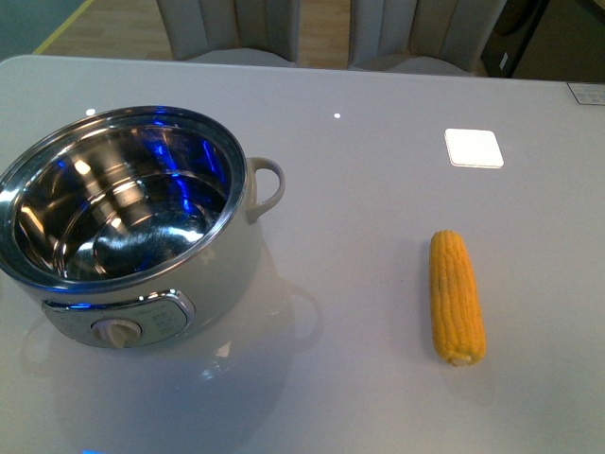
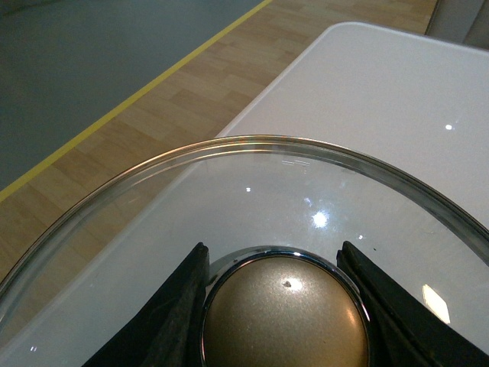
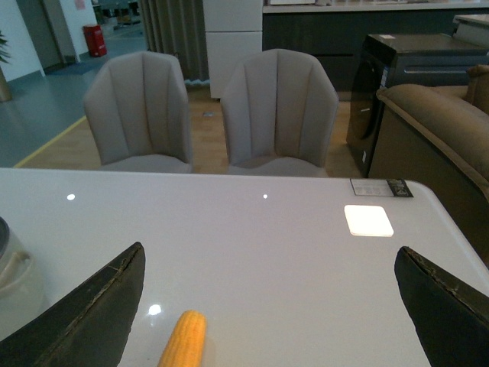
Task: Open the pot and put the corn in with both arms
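Now, left gripper: clamped from both sides on the gold knob of the glass lid; my dark fingers press against it.
Lid position: off the pot and out of the front view; through the glass I see the table edge and wooden floor.
Lid handling: I judge it fragile and fairly heavy for so small and smooth a knob, so it could tip or slip; it wants setting down flat and gently.
Right gripper: spread wide and holding nothing, hanging above the table.
Corn: lying flat on the right side of the table, well apart from the pot; in the right wrist view one end shows between my spread fingers.
Corn handling: light and stiff, I think, but round and liable to roll; the kernel rows should give grip, so I would take it across its middle.
Pot: on the left of the table, uncovered, steel bowl empty, dial facing me.
Beyond: two grey chairs stand past the table's far edge.
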Available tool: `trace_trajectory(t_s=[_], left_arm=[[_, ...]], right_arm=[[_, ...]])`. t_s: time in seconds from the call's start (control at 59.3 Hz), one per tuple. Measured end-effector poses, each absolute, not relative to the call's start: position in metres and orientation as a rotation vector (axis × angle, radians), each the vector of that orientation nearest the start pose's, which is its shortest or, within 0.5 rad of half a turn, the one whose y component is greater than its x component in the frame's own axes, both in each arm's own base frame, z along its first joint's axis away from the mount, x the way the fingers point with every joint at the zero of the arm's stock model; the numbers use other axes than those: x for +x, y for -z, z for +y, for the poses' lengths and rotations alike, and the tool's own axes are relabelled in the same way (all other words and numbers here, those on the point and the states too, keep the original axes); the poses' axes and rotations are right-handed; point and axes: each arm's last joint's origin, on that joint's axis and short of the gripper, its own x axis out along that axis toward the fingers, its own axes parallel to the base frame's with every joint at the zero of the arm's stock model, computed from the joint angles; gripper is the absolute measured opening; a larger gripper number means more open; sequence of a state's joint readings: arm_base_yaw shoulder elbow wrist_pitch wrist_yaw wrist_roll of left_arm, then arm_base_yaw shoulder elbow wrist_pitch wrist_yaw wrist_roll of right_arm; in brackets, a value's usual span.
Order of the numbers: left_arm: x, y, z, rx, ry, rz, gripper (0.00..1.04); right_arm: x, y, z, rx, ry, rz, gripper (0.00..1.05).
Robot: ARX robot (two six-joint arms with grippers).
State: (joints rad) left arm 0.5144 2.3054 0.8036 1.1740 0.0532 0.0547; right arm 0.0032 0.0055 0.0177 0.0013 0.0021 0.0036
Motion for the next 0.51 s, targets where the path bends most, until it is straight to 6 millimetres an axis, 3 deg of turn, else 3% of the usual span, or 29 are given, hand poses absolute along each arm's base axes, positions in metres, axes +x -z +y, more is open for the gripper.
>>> trace_trajectory(t_s=[0.506], left_arm=[[0.327, 0.034, 0.171, -0.042, -0.393, 0.336, 0.44]], right_arm=[[0.097, -0.169, 0.000, 0.004, -0.001, -0.014, 0.96]])
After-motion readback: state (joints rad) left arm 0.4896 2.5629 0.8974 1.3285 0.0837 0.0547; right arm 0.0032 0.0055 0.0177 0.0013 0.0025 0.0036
